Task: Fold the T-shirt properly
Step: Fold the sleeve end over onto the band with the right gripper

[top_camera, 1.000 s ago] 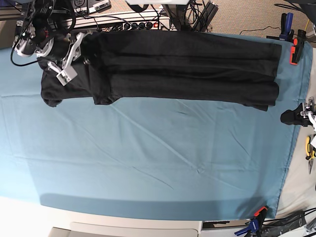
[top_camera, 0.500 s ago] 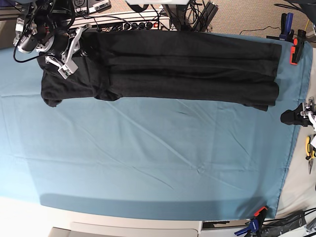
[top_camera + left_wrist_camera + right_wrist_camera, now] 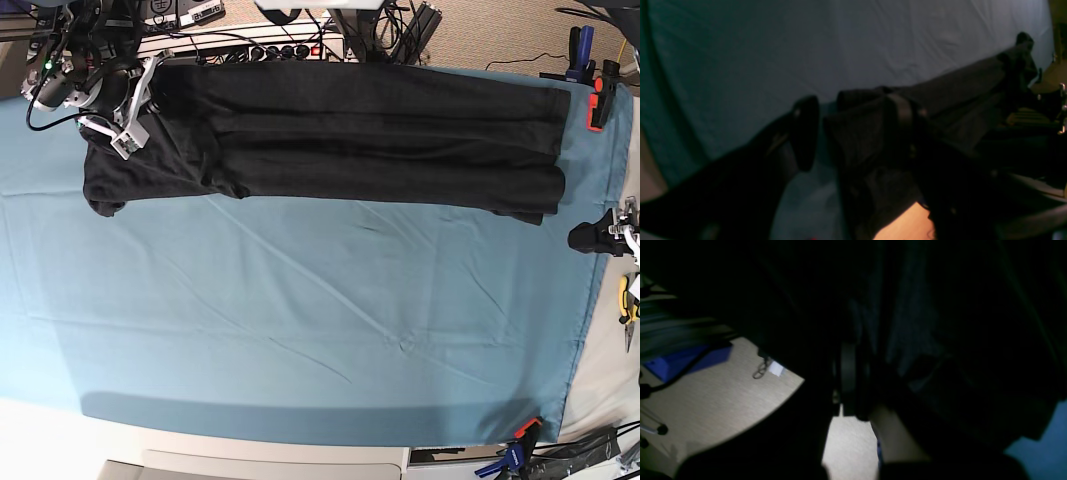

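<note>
Right gripper (image 3: 158, 88): fingers clenched on the shirt (image 3: 380, 135) at its far left end; the right wrist view is too dark to show the pinch itself. Left gripper (image 3: 853, 133): fingers spread, one dark pad (image 3: 805, 131) clear, the other lost against the shirt's end. Shirt: long folded band along the far edge of the blue sheet (image 3: 300, 320).

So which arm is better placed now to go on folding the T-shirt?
The right one: its tool is shut over the T-shirt at the sleeve end, whereas the left tool waits open beside the hem end, off the fabric.
</note>
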### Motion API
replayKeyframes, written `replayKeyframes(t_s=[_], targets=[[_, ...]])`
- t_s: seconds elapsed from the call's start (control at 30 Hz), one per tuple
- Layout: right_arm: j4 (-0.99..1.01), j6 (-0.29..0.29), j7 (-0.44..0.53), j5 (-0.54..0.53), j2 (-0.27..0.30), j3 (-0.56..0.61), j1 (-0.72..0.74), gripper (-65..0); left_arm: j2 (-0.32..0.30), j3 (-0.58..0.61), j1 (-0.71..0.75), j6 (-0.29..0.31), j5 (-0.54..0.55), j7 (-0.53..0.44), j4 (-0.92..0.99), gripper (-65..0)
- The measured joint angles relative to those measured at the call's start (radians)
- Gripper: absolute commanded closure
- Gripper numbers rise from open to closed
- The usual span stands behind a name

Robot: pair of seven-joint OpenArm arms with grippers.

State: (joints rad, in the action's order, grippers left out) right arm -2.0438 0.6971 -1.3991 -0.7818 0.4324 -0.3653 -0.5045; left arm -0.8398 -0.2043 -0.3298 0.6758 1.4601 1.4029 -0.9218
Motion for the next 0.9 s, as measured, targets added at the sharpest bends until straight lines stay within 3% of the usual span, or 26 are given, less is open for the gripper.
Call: replayKeyframes(t_s=[0.37, 0.5, 0.6, 0.67, 0.83, 0.9], targets=[[0.0, 0.0, 0.004, -0.011, 0.0, 0.0, 0.0, 0.0, 0.0, 0.0, 0.0, 0.0, 0.0, 0.0, 0.0, -32.0], [0.0, 0.0, 0.004, -0.052, 0.0, 0.0, 0.0, -22.1, 0.0, 0.0, 0.0, 0.0, 0.0, 0.0, 0.0, -32.0], [0.0, 0.0, 0.0, -0.085, 0.0, 0.0, -0.002, -24.5, -0.003, 0.0, 0.0, 0.0, 0.0, 0.0, 0.0, -32.0], [0.0, 0.0, -0.008, -0.163, 0.0, 0.0, -0.012, -24.5, -0.011, 0.0, 0.0, 0.0, 0.0, 0.0, 0.0, -32.0], [-0.002, 0.0, -0.013, -0.541, 0.0, 0.0, -0.019, -24.5, -0.023, 0.0, 0.0, 0.0, 0.0, 0.0, 0.0, -32.0], [-0.004, 0.0, -0.011, -0.628, 0.0, 0.0, -0.019, -24.5, -0.027, 0.0, 0.0, 0.0, 0.0, 0.0, 0.0, -32.0]])
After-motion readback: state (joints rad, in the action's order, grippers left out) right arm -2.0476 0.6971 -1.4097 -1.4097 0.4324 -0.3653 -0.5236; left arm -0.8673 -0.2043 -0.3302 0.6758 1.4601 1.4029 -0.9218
